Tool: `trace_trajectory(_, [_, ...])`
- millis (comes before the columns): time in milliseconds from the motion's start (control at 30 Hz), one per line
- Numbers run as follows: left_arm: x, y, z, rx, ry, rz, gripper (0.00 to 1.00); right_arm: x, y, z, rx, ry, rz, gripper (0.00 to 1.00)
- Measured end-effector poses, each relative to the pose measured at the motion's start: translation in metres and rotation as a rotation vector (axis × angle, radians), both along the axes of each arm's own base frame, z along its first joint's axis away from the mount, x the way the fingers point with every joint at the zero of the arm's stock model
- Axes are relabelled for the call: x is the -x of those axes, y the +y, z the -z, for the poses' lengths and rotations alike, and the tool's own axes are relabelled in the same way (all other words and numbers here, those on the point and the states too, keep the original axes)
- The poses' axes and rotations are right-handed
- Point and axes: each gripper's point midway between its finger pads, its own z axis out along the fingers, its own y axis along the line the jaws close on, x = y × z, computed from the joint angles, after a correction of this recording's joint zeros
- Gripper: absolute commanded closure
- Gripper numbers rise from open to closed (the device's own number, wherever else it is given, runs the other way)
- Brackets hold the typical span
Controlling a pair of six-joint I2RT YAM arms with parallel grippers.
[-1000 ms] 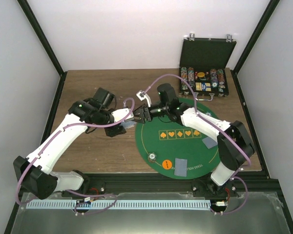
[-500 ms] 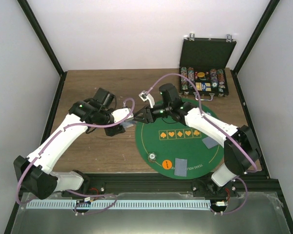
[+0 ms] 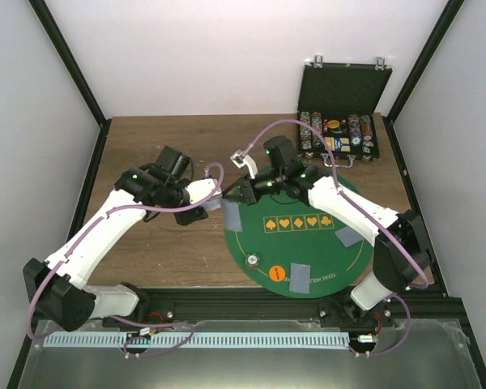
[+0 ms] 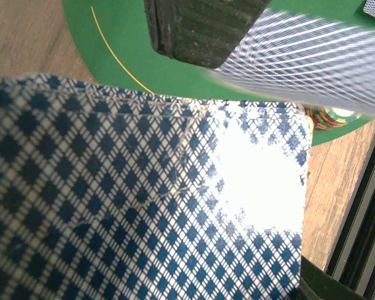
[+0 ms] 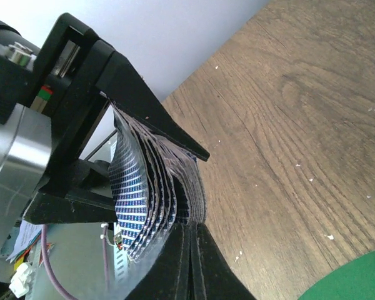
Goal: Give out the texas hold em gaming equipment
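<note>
Closure of the right claw [image 5: 189, 234] is the change: a second ago its jaws stood wide, and now they are clenched on one card [image 3: 232, 215], which hangs at the left rim of the green felt mat [image 3: 300, 243]. The left claw [image 3: 209, 203] sits just beside it, jaws part-way apart and gripping the deck [image 4: 144, 200], its cards fanned.

Judgement: a single card is being drawn off the deck for dealing.

Two dealt cards [image 3: 348, 237] [image 3: 300, 277] lie face down on the near right of the mat. An orange disc [image 3: 278, 273] and a striped disc [image 3: 250, 261] lie near its front rim.

Container: the black hinged case [image 3: 344, 89] stands lid up on the desk [image 3: 162, 138] beyond the mat's far right. Rows of chips [image 3: 340, 130] fill it.
</note>
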Motion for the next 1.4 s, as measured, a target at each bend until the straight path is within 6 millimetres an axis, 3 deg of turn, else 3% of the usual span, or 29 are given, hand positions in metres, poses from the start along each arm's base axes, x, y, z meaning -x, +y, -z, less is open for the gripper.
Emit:
trace_trajectory(233, [-0.002,-0.001,0.006,-0.006,0.020,-0.005,0.48,0.003,0.000,-0.002,-0.008,0.034,-0.006,0.96])
trace_trajectory(467, [-0.011,0.004,0.018,-0.048,0.027,-0.047,0.49,-0.020,-0.018,0.000,0.078,0.005,0.098,0.76])
trace_trajectory(667, [-0.016,0.017,0.027,-0.065,0.046,-0.103,0.48,-0.041,-0.070,0.045,0.328,0.035,0.272,0.54])
trace_trajectory(833, [-0.014,0.022,0.031,-0.064,0.053,-0.122,0.48,-0.018,-0.092,0.097,0.478,0.128,0.238,0.46])
trace_trajectory(1067, [-0.013,0.022,0.029,-0.057,0.048,-0.121,0.48,-0.009,-0.094,0.164,0.612,0.166,0.071,0.40])
trace_trajectory(1233, [-0.011,0.023,0.025,-0.050,0.037,-0.121,0.48,-0.013,-0.091,0.183,0.655,0.110,-0.025,0.37])
trace_trajectory(1400, [-0.010,0.023,0.025,-0.043,0.038,-0.118,0.48,-0.005,-0.093,0.203,0.713,0.085,-0.110,0.39])
